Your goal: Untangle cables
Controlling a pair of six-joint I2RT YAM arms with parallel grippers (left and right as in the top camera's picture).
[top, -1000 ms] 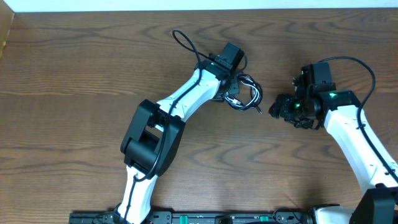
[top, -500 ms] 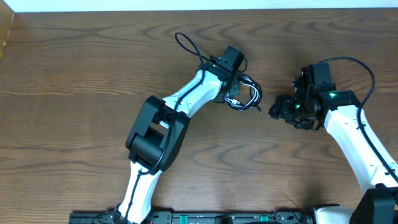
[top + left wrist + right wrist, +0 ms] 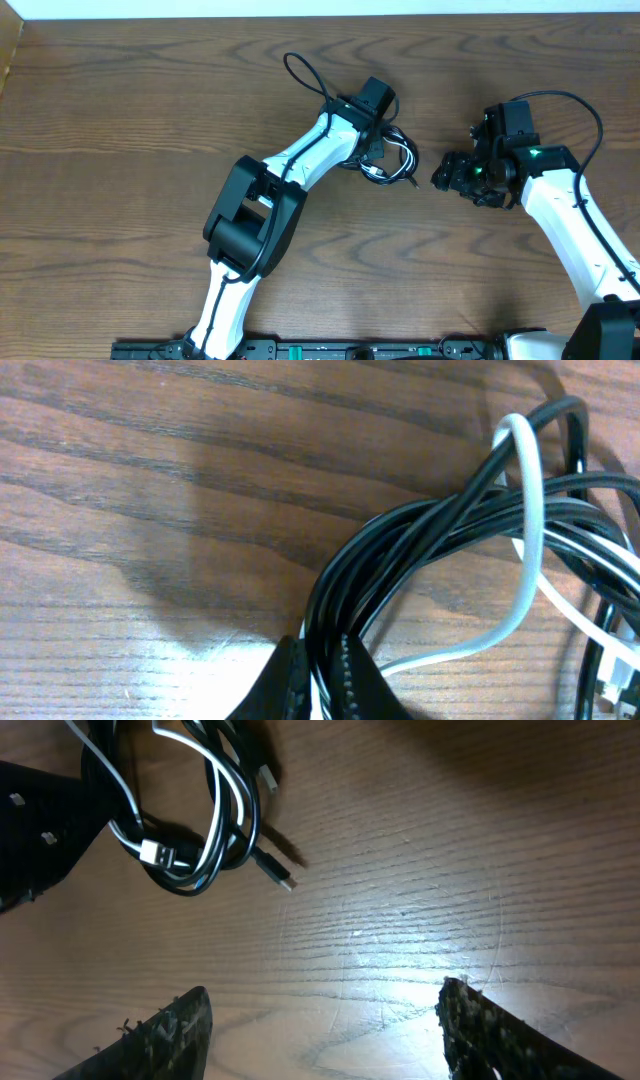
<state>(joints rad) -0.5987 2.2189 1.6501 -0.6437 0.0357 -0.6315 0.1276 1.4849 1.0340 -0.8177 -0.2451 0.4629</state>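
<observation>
The cables (image 3: 392,158) lie as a small bundle of thin black and white loops on the wooden table (image 3: 120,120), just right of the left wrist. In the left wrist view the black strands (image 3: 420,535) and a white strand (image 3: 525,530) run down between the fingers, and my left gripper (image 3: 322,665) is shut on them. My right gripper (image 3: 440,178) hovers to the right of the bundle, apart from it. In the right wrist view it (image 3: 325,1005) stands open over bare wood, with the cables (image 3: 185,820) and their plug ends at upper left.
A thicker black wire (image 3: 300,72) loops off the left arm at the back. A pale strip (image 3: 330,8) runs along the table's far edge. The left arm (image 3: 290,160) crosses the middle of the table diagonally.
The left gripper has closed on the bundle and the loops shifted slightly left. The right gripper has opened a little wider, staying in place.
</observation>
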